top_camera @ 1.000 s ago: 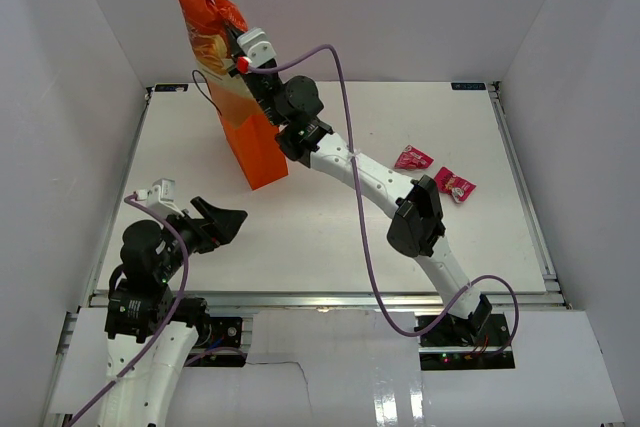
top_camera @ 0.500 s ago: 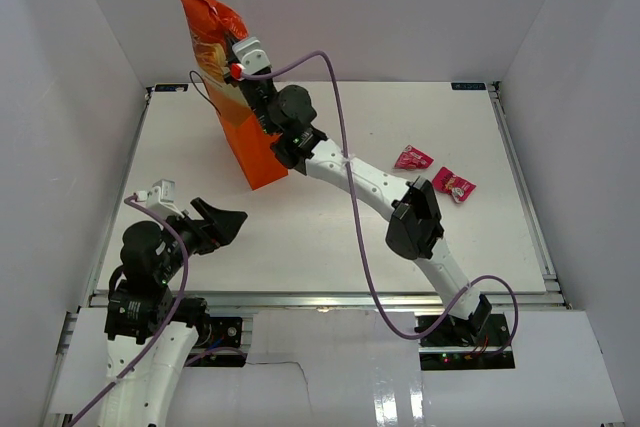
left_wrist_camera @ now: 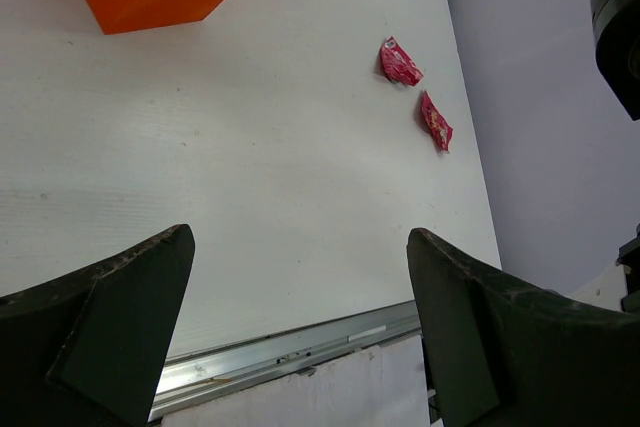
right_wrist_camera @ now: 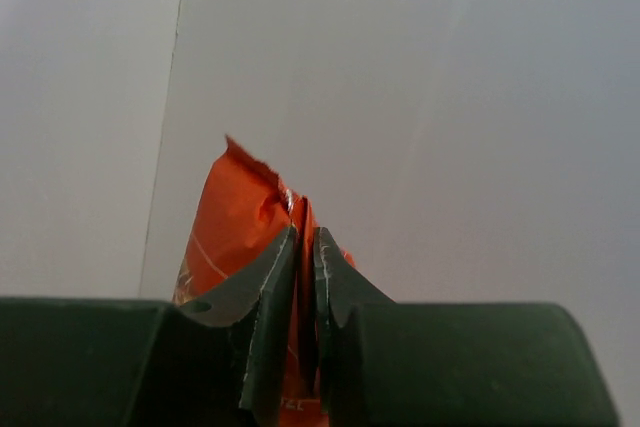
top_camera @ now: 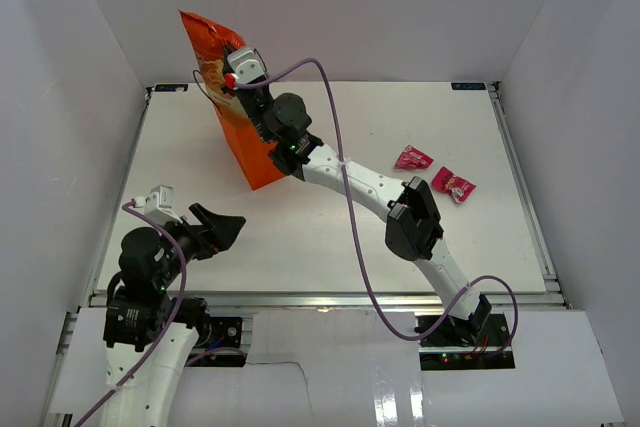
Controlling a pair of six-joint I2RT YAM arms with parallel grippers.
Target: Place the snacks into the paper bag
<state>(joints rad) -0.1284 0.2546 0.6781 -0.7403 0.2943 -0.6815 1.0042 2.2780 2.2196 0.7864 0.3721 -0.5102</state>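
While our right gripper (right_wrist_camera: 305, 239) pinches the chip bag (top_camera: 203, 35) at the paper bag (top_camera: 252, 152) mouth, we judge lowering and release come next; our left gripper (left_wrist_camera: 300, 237) hangs spread, apart from the paper bag.

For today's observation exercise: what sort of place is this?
Probably a robotics test cell: plain white walls enclose a white table, with the left arm and right arm mounted at its near edge.

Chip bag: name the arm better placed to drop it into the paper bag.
Right: the right pincer is shut on the chip bag, holding it right at the paper bag; the left pincer hangs open and empty, far away.
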